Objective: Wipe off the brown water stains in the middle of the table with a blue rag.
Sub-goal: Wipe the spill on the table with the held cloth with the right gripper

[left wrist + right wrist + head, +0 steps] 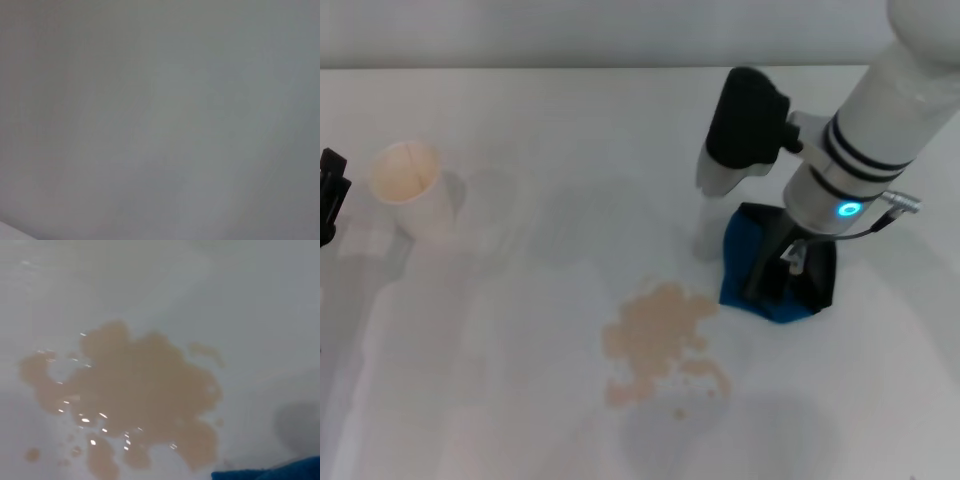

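- Head view: the right gripper point(775, 270) stands down on the small bright-blue rag with black edging point(775, 290), which lies crumpled on the plain white matte table point(500, 400), just to the right of the light tan, blotchy brown water stains point(660, 340). The stains sit near the middle of the table, whole and unsmeared, with small droplets at their near edge. Dark fingers reach down into the cloth, but whether they are clamped on it or merely pressing it cannot be told from here. A white paper cup point(410, 190) stands well apart at the far left, and the left gripper point(330, 195) shows only as a dark piece at the left edge, parked; whether its fingers are apart or together cannot be told.
- Left wrist view: nothing but blank pale surface, so it adds nothing on the rag or the stains.
- Right wrist view: the stains point(130, 395) fill the picture, wet and glinting, which the head view does not show; a sliver of the blue rag point(270, 474) shows at one corner, near the stain's edge but not yet on it. The arm's own fingers are not seen here.
- Step in hand, as I judge it: the rag is engaged and the wipe has not begun. The next move calls for keeping the cloth pressed down and dragging it leftward across the whole patch, droplets included.
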You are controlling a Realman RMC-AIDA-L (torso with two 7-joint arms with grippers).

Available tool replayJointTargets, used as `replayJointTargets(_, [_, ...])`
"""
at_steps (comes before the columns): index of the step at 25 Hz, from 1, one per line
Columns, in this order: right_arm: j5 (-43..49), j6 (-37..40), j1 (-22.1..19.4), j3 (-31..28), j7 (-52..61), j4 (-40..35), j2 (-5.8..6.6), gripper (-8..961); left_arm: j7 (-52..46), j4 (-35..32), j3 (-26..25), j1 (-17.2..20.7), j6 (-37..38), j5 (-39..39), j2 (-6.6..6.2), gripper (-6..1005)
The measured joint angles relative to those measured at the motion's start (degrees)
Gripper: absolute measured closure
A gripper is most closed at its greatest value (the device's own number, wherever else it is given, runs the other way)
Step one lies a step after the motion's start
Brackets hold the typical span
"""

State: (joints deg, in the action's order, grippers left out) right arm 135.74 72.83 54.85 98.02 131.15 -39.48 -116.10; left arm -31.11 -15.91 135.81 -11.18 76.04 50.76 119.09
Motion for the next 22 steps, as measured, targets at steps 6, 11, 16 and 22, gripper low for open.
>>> replayJointTargets(6, [-0.56, -1.25, -0.27, 0.76, -0.01, -0.81, 0.22, 930, 0.0, 0.0, -0.03, -0.66, 0.0, 0.04, -0.09, 123])
replayJointTargets(11, [-0.93, -0.88, -0.27, 1.38, -0.05, -1.24, 0.15, 930, 0.0, 0.0, -0.03, -0.76, 0.0, 0.04, -0.09, 123])
replayJointTargets(16, [-5.78, -0.8, -0.32, 5.6, -0.13, -2.91, -0.07, 932, 0.0, 0.0, -0.03, -0.77, -0.01, 0.04, -0.09, 124])
replayJointTargets(22, [-11.21, -0.71, -0.76, 10.25, -0.29, -5.81, -0.09, 932, 0.0, -0.02, -0.02, -0.77, 0.01, 0.03, -0.09, 124])
